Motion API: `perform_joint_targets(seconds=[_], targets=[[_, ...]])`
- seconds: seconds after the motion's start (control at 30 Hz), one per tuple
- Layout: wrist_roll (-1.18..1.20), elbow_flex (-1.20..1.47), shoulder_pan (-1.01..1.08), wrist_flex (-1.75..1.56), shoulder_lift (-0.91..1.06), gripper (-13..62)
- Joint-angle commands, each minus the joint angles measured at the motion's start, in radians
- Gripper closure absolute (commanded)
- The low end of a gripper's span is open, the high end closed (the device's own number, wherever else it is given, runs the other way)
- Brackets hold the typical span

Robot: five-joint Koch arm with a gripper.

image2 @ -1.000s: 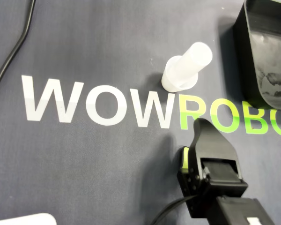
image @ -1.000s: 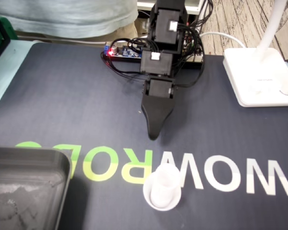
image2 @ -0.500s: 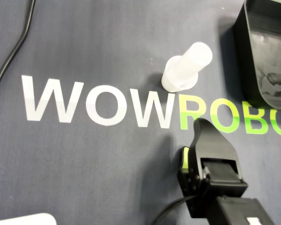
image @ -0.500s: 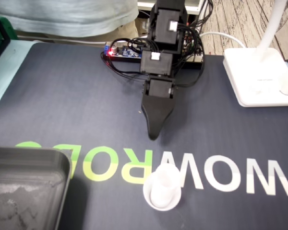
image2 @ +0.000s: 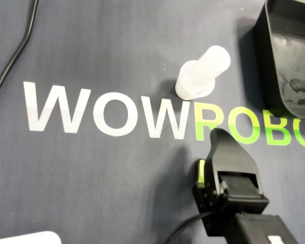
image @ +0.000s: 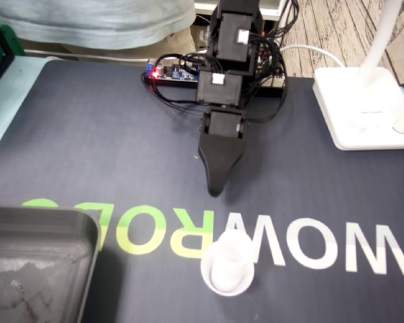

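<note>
In the fixed view, we see the pincer (image: 215,190) pointing down at the dark mat (image: 87,141) that covers the surface. It narrows to a single black tip, so we cannot tell whether its jaws are parted or closed. It holds nothing. The white tube (image: 227,266) stands upright on its wider foot. It is nearer the camera than the tip and apart from it, at the edge of the printed lettering (image: 310,245). A dark tray (image: 47,221) sits at the lower left and a white lamp base (image: 360,108) at the upper right. A circuit board (image: 178,73) lies by the arm's foot.

In the overhead view, the pincer (image2: 219,134) hangs over the green letters, showing both jaws. The white tube (image2: 201,73) stands just above the lettering (image2: 107,112), clear of the pincer. The tray (image2: 267,61) is near the tube, to its right. A black cable (image2: 15,56) crosses the mat (image2: 101,46) at the left.
</note>
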Motion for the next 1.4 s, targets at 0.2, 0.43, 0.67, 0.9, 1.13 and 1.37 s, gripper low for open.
perform_joint_targets(seconds=[0.2,0.43,0.67,0.9,1.13,1.37], targets=[[-0.008,0.035,0.0,-0.051,0.078,15.9],[-0.029,-0.018,-0.002,-0.078,0.078,16.0],[-0.054,-0.118,-0.002,-0.077,0.078,16.7],[-0.189,-0.244,-0.002,-0.078,0.077,16.7],[-0.44,-0.322,-0.002,-0.187,0.035,16.7],[-0.865,-0.287,0.005,-0.43,0.026,16.7]])
